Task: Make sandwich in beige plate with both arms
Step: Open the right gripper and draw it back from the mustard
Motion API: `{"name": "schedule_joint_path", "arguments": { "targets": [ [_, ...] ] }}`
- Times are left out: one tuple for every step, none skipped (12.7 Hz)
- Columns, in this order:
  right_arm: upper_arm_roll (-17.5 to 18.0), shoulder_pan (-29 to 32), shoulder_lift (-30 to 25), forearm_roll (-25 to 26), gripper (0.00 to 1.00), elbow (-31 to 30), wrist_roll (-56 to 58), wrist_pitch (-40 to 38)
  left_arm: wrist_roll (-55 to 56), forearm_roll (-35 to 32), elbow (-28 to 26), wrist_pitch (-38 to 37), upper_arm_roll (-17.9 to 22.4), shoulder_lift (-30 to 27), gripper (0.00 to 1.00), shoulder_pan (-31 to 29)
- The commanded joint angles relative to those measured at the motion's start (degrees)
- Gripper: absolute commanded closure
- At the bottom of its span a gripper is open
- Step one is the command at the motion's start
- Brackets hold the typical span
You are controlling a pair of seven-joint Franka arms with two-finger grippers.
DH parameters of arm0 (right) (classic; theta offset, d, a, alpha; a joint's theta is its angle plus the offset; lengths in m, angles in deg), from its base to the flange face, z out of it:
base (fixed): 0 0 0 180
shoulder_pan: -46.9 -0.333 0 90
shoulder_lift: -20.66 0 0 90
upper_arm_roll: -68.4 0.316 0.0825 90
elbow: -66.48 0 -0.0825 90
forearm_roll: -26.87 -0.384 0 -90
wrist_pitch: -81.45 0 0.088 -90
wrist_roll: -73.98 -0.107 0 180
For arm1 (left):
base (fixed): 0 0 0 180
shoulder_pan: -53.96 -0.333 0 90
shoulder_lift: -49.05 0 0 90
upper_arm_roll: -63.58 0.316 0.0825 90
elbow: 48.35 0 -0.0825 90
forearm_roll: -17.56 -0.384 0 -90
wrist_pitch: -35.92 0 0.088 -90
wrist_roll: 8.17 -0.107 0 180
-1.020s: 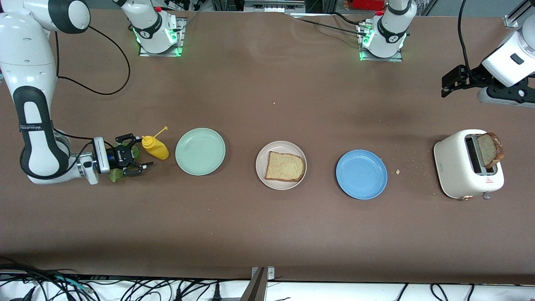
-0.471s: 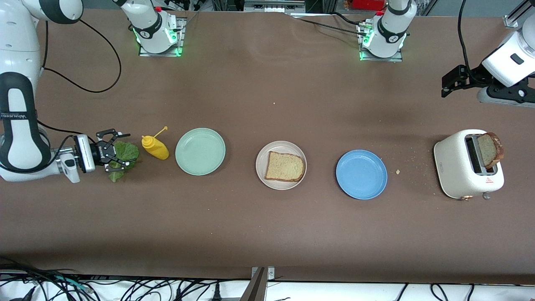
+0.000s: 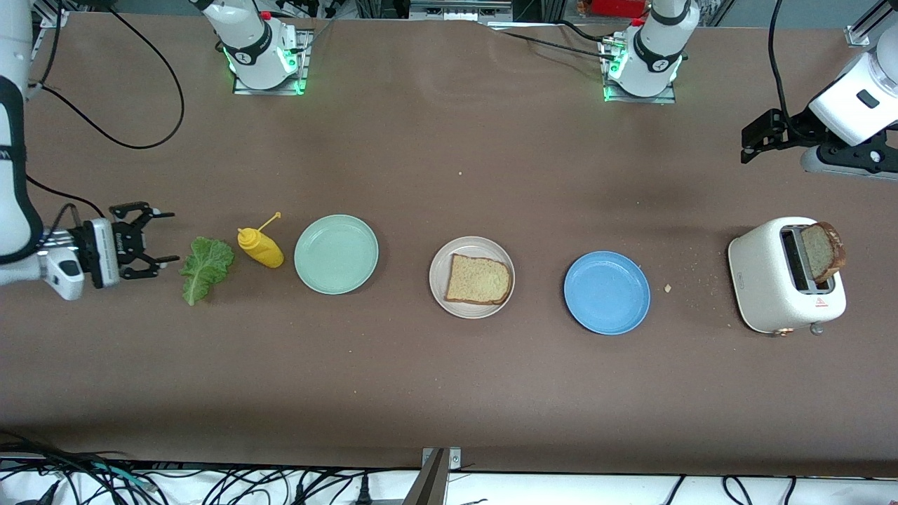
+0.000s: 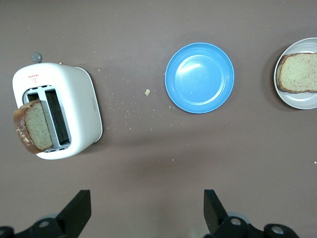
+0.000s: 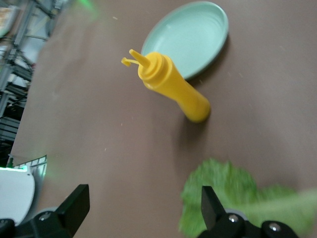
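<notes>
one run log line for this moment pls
right hand: open, beside lettuce leaf on table | left hand: open, waiting above toaster | beige plate: one bread slice

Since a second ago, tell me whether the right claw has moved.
Yes. The right claw has pulled back from over the lettuce leaf toward the right arm's end of the table, away from the yellow squeeze bottle. It is open and empty.

Lettuce leaf (image 5: 237,198) blurred, cut by right wrist view's edge. Beige plate (image 4: 302,101) cropped in left wrist view. Toaster slice (image 3: 821,251) half hidden in slot.
</notes>
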Motion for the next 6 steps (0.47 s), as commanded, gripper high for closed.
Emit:
{"name": "schedule_joint_path", "arguments": {
  "targets": [
    [0.59,0.21,-6.10,4.58,0.00,-3.80,-10.96,3.06,-1.30,0.33,-0.18,-0.28,-0.17,-0.37,0.00,-0.33],
    [0.59,0.21,-8.03,5.81,0.00,-5.46,-15.87,4.81,-1.30,0.33,-0.18,-0.28,-0.17,-0.37,0.00,-0.33],
    [0.67,0.21,-9.88,7.65,0.00,-7.57,-21.06,7.01,-1.30,0.33,-0.18,-0.28,-0.17,-0.37,0.00,-0.33],
    [0.67,0.21,-11.63,8.37,0.00,-9.33,-26.33,8.33,-1.30,0.33,-0.18,-0.28,-0.17,-0.37,0.00,-0.33],
    [0.67,0.21,-13.04,9.24,0.00,-10.39,-30.91,8.78,-1.30,0.33,-0.18,-0.28,-0.17,-0.37,0.00,-0.33],
    [0.67,0.21,-14.02,10.90,0.00,-11.10,-34.78,9.40,-1.30,0.33,-0.18,-0.28,-0.17,-0.37,0.00,-0.33]
  ]
}}
